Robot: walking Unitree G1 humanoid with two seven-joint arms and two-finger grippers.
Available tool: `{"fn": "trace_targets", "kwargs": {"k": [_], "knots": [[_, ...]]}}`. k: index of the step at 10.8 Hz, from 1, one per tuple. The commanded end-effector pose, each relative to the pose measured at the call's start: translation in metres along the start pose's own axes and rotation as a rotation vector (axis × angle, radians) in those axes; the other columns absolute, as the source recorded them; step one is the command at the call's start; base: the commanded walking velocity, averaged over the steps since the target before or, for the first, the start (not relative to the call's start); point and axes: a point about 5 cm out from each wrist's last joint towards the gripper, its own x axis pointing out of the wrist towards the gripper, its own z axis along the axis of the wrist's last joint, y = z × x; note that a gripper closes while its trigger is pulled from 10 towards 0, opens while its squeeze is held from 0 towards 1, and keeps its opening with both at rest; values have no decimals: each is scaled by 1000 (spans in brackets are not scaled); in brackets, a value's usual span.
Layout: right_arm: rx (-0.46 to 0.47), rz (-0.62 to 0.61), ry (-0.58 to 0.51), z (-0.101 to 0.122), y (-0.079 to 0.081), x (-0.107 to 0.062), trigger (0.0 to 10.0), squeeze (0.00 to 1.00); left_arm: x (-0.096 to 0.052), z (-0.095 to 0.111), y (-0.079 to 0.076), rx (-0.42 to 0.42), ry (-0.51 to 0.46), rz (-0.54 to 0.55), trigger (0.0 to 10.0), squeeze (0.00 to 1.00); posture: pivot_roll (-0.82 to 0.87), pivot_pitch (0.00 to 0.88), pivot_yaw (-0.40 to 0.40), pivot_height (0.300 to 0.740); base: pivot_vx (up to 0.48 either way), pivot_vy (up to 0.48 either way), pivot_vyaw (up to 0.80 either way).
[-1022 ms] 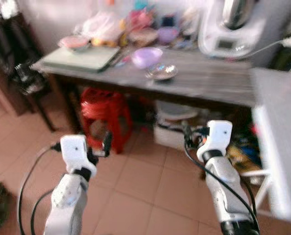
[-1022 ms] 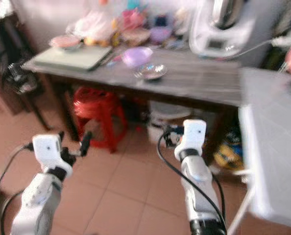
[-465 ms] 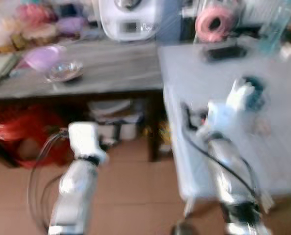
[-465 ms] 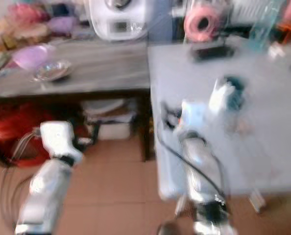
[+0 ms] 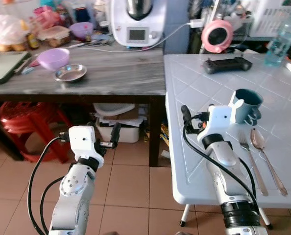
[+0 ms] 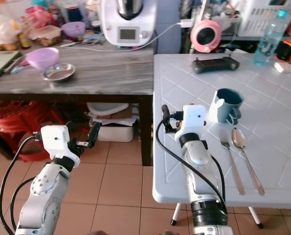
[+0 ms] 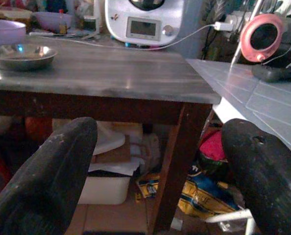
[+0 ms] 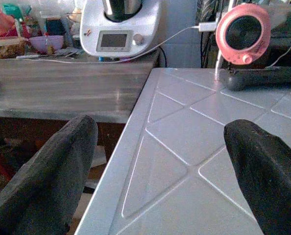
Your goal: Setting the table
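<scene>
A teal mug (image 5: 247, 104) stands on the white plastic table (image 5: 199, 83) at my right. A fork (image 5: 248, 156) and a spoon (image 5: 262, 146) lie side by side just in front of it. My right gripper (image 8: 160, 128) hangs open over the table's near left part, a little left of the mug, with nothing between its fingers. Over the floor in front of the grey wooden table (image 5: 111, 78), my left gripper (image 7: 157, 132) is open and holds nothing. On that table sit a steel dish (image 5: 70, 73) and a purple bowl (image 5: 54, 58).
A white kitchen machine (image 5: 137, 22) stands at the back of the grey table. The white table also carries a black game controller (image 5: 228, 64), a pink round device (image 5: 216, 35) and a water bottle (image 5: 278, 39). A red stool (image 5: 23, 122) and boxes (image 5: 113, 129) sit under the grey table.
The camera has swung to the right, from the grey table to the white table, and the picture is now sharp. Both arms keep the same raised pose.
</scene>
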Motion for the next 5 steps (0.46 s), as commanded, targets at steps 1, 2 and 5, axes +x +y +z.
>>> {"fn": "trace_targets", "kwargs": {"k": [1,2,5], "knots": [[-2,0,-8,3,2,-1,10000,0,-4,0,3,18,7,3,10000,0,12,20,36,740,0,0,-488],[2,0,0,1,3,-1,10000,0,-6,-1,3,19,14,0,10000,0,17,24,44,740,0,-262,-800],[-6,20,-20,6,5,6,10000,0,-3,3,5,23,4,6,10000,0,19,38,46,740,0,-244,-679]]}}
